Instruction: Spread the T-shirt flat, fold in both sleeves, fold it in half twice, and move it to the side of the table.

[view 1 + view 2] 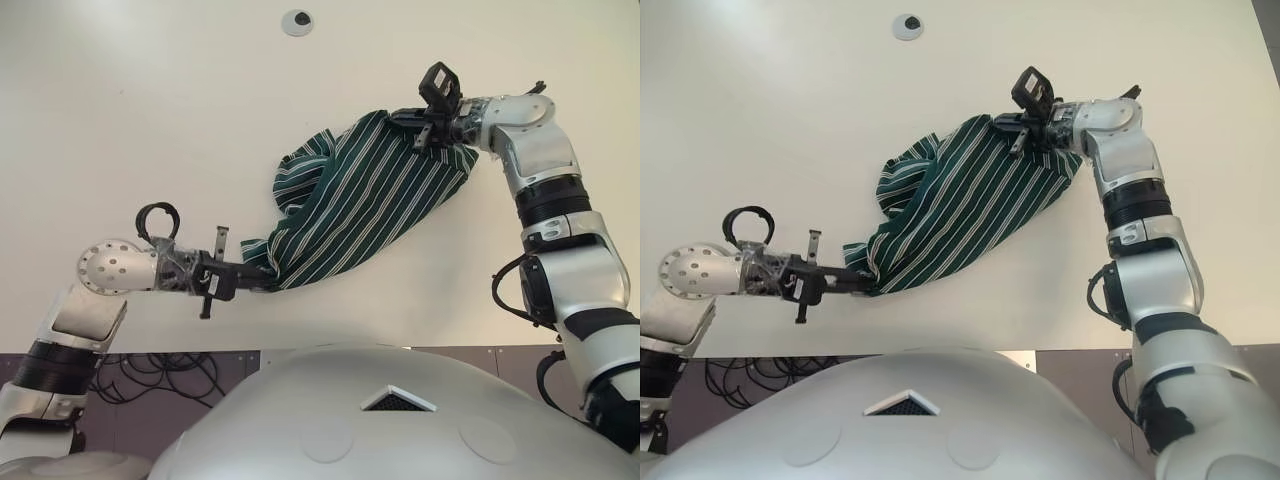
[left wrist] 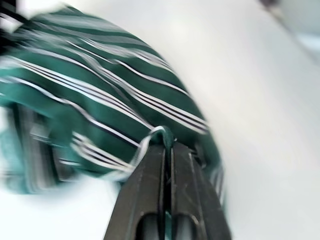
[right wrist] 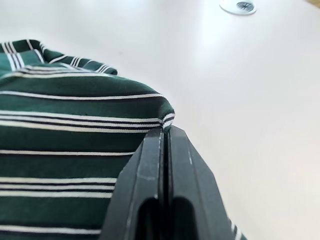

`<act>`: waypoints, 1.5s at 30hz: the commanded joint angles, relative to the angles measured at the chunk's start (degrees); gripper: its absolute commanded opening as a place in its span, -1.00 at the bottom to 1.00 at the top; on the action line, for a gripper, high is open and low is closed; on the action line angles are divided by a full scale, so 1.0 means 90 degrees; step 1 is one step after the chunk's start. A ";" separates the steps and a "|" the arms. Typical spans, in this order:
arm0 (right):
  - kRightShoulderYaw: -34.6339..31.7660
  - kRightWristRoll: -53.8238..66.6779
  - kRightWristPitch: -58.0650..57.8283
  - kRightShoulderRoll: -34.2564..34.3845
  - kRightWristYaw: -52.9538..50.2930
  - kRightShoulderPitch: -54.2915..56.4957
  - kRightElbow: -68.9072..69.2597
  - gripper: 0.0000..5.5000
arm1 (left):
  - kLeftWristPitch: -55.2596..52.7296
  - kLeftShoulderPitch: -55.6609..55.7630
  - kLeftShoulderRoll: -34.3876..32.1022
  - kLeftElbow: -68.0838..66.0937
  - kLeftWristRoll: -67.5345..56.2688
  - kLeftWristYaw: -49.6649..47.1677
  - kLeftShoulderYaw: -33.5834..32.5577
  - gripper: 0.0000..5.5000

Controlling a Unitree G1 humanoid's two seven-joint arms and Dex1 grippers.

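Observation:
A dark green T-shirt (image 1: pixel 350 205) with thin white stripes hangs bunched between my two grippers over the white table (image 1: pixel 150 120). My left gripper (image 1: pixel 262 280) is shut on the shirt's lower left edge, near the table's front. My right gripper (image 1: pixel 418 128) is shut on the shirt's upper right edge, farther back. In the left wrist view the fingers (image 2: pixel 150 185) pinch a fold of the T-shirt (image 2: pixel 100 105). In the right wrist view the closed fingers (image 3: pixel 150 175) hold the hem of the T-shirt (image 3: pixel 65 155). The cloth sags in folds at its left side.
A small round white fitting (image 1: pixel 297 22) is set in the table at the far middle. Black cables (image 1: pixel 160 375) lie below the table's front edge at the left. Bare white table surrounds the shirt on all sides.

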State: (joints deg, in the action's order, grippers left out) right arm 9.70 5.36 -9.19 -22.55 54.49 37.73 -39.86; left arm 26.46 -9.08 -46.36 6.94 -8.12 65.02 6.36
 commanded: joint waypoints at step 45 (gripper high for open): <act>-0.2558 -0.0019 0.2507 -0.0181 -0.3625 0.5472 -0.4057 -1.00 | 0.0187 1.1533 0.1209 -0.9351 0.4580 -0.6297 0.1177 -1.00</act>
State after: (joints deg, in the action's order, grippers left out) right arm -12.83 5.57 13.68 -23.53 22.12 84.05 -76.22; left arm 28.45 92.79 -35.38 -76.90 33.37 8.65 17.54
